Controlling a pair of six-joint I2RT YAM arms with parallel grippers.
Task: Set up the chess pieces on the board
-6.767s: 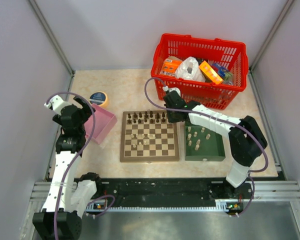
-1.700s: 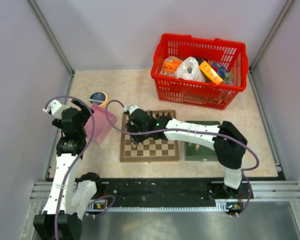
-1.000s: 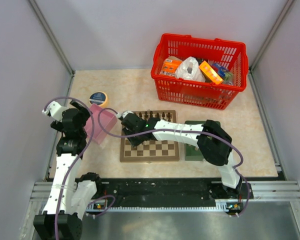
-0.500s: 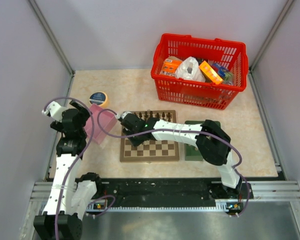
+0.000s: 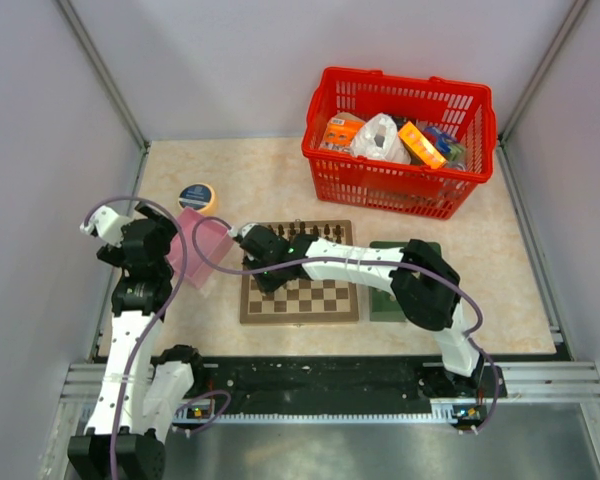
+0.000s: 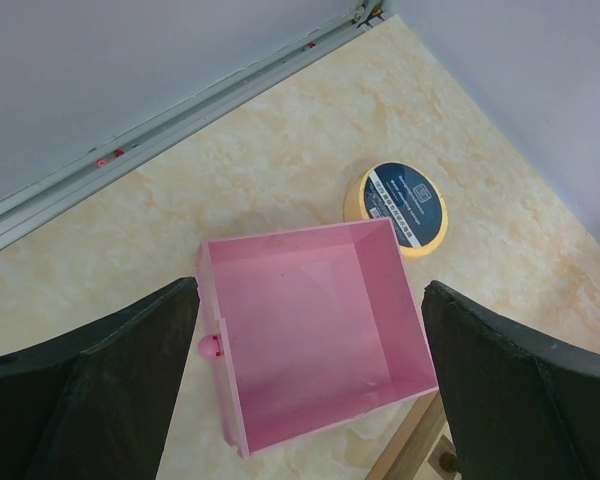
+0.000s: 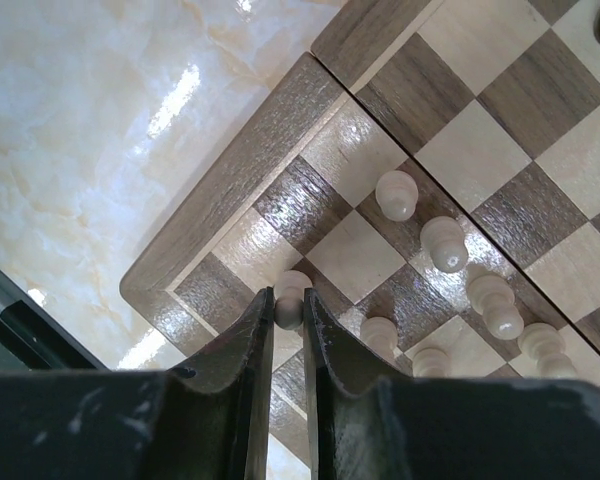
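R claw (image 7: 286,302) is pinching a cream piece (image 7: 291,293) betw. its fingertips. Its jaws are almost closed, gap approx. the width of the piece's round head. It's holding the piece over the squares right by a corner of the board (image 7: 230,190); can't tell if the base is touching the wood. From the top cam, R claw (image 5: 252,243) is sitting at the board's (image 5: 325,300) near-left corner. Other cream pieces (image 7: 443,243) are standing just beside it on nearby squares, clear of the fingers. Dark pieces (image 5: 310,231) are lining the far row.

L claw (image 6: 308,290) is hanging wide open, gripping nothing, over a pink box (image 6: 310,340) left of the board.

Everything is resting on a glossy beige marbled table (image 5: 260,180) w/ pale grey walls (image 5: 230,60) around it. A red lattice basket (image 5: 400,78) w/ packets is sitting far right. A green tray (image 5: 380,306) is lying right of the board, mostly under the R arm. A yellow tape roll (image 6: 405,205) w/ a dark label is sitting just behind the box.

The board is shiny grained wood; the pieces are turned w/ ball tops; the box is smooth, w/ a small knob.
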